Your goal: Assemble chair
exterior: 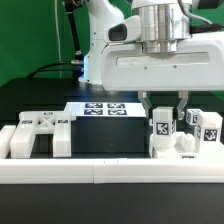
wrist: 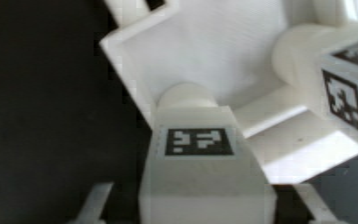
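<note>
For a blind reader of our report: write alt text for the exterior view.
A white robot arm reaches down, jaws closed on an upright tagged chair piece at the exterior view's right. Other white chair pieces sit on the black table, a chunky one at that view's left and tagged blocks at far right; the marker board lies behind.

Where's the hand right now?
On the exterior view's right, the hand is closed on a tagged white block, right of the marker board.
</note>
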### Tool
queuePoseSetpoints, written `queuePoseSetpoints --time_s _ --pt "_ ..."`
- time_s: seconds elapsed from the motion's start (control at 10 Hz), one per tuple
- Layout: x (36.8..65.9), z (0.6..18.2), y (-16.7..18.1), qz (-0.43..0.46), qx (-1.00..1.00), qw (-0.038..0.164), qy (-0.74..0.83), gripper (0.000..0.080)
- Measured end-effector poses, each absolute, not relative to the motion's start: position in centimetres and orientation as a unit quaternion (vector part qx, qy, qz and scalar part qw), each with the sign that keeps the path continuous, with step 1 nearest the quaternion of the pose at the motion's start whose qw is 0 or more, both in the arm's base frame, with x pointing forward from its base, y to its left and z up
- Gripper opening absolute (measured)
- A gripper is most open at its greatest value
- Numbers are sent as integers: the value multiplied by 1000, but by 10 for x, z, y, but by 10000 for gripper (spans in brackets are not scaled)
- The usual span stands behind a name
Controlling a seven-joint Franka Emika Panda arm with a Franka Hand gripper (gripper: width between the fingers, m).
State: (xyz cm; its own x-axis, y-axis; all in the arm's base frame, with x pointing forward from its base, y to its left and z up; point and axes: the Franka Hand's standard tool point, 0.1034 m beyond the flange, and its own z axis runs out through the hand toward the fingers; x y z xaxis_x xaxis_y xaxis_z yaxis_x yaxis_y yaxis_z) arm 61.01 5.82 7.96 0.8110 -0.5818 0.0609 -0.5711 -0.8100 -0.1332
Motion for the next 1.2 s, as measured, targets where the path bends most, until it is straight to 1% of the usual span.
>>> queuePoseSetpoints --time_s 0.3,0.5,0.7,0.9,1.0,1.1,1.2 --pt "611 79 59 -43 -890 69 449 291" --pt "611 80 60 -36 -847 73 526 291" --pt "611 80 61 -31 -817 77 570 291" --pt "611 80 61 -32 -823 76 562 291" --pt "612 80 59 -35 -847 75 525 449" --pt "612 80 59 -37 -856 74 510 574" --pt "613 81 59 -41 -883 71 461 574"
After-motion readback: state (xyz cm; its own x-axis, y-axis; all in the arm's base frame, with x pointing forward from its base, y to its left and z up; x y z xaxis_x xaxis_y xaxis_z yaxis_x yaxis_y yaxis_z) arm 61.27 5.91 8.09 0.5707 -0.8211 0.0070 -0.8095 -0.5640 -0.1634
